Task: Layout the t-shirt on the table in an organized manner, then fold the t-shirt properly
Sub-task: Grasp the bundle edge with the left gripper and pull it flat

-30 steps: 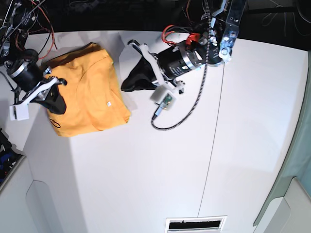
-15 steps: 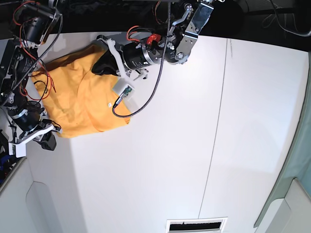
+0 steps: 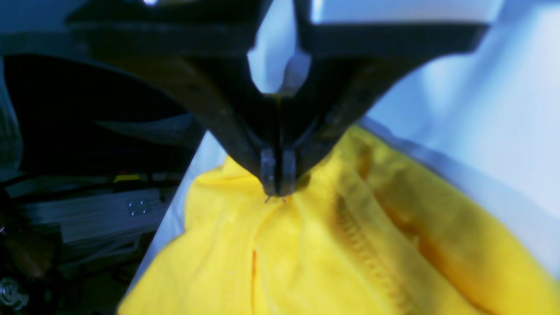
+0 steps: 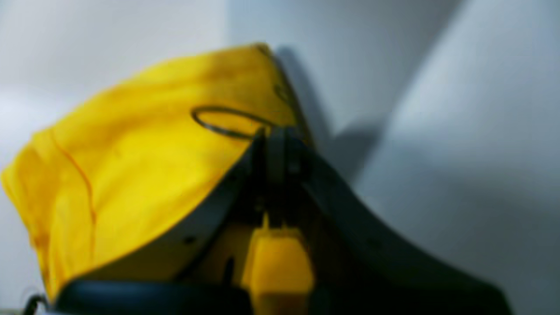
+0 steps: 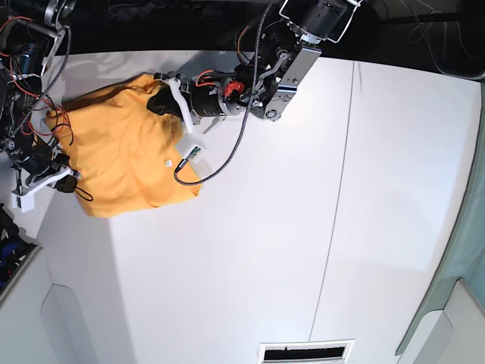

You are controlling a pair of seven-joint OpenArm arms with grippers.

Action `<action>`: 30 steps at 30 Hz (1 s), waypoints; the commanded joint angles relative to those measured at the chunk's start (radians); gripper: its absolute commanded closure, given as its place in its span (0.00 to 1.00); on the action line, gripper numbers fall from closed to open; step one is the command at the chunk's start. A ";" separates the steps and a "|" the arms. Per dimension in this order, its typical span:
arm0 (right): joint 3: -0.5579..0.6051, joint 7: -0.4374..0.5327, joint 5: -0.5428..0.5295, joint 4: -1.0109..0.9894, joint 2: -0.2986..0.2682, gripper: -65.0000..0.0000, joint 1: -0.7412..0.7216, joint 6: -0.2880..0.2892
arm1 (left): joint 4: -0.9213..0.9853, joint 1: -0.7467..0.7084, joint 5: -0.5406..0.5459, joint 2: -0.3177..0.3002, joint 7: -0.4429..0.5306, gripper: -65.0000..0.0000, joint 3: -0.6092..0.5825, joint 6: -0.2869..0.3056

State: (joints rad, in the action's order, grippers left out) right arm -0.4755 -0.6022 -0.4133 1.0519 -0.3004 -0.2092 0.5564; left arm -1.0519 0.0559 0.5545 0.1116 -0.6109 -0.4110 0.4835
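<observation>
Fabric fills both of my wrist views: the soft orange-yellow t-shirt (image 5: 125, 155) lies bunched at the far left corner of the wide white tabletop (image 5: 303, 227), well away from the thin dark seam line (image 5: 333, 220) that runs across the surface. My left gripper (image 3: 275, 186) sits at the shirt's far upper edge; its two dark fingers (image 3: 267, 168) are pressed together with only a hairline between them, and the tips pinch a small peak of yellow cloth, from which folds and a stitched ribbed seam (image 3: 367, 249) fan out below. In the base view that arm (image 5: 227, 83) reaches in from the back, with its black braided cable (image 5: 227, 152) looping down over the shirt and onto the table. My right gripper (image 4: 273, 138) is at the shirt's left edge, near the table's side; its jaws are drawn fully closed, and the shirt rises right up to the tips beside a black looping stroke of lettering (image 4: 227, 122), but the blur keeps me from telling whether any cloth is caught between them. A yellow patch shows lower between the finger bases in that view. In the base view a small white tag (image 5: 168, 161) shows on the shirt's upper surface
</observation>
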 commanded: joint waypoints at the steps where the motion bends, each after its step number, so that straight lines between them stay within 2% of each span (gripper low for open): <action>1: -0.001 0.014 -0.033 0.014 -0.014 1.00 0.000 0.012 | 0.005 0.030 -0.013 0.007 -0.005 1.00 0.001 -0.027; 9: -0.001 -0.009 -0.165 0.050 -0.012 1.00 0.142 0.021 | 0.039 0.155 -0.036 0.002 -0.031 1.00 0.001 -0.027; 12: -0.001 -0.051 -0.211 0.091 0.012 1.00 0.188 0.027 | 0.039 0.197 -0.076 -0.011 -0.035 1.00 0.007 -0.027; 17: -0.001 -0.090 -0.275 0.220 0.111 1.00 0.292 0.027 | 0.039 0.243 -0.120 -0.078 -0.040 1.00 0.006 -0.027; 23: 0.006 -0.092 -0.276 0.293 0.256 1.00 0.363 0.035 | 0.039 0.294 -0.209 -0.155 -0.031 1.00 0.006 -0.027; 28: 0.085 -0.090 -0.275 0.296 0.333 1.00 0.404 0.035 | 0.039 0.317 -0.213 -0.223 -0.028 1.00 0.006 -0.025; 30: 0.133 -0.091 -0.275 0.297 0.346 1.00 0.409 0.035 | 0.039 0.323 -0.211 -0.252 -0.028 1.00 0.006 0.006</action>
State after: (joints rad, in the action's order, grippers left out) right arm -0.3466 -0.6765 -0.6804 1.3437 0.0387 0.1970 0.5873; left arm -1.0031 0.3607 0.3565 -0.1364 -0.6273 -0.4057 0.4984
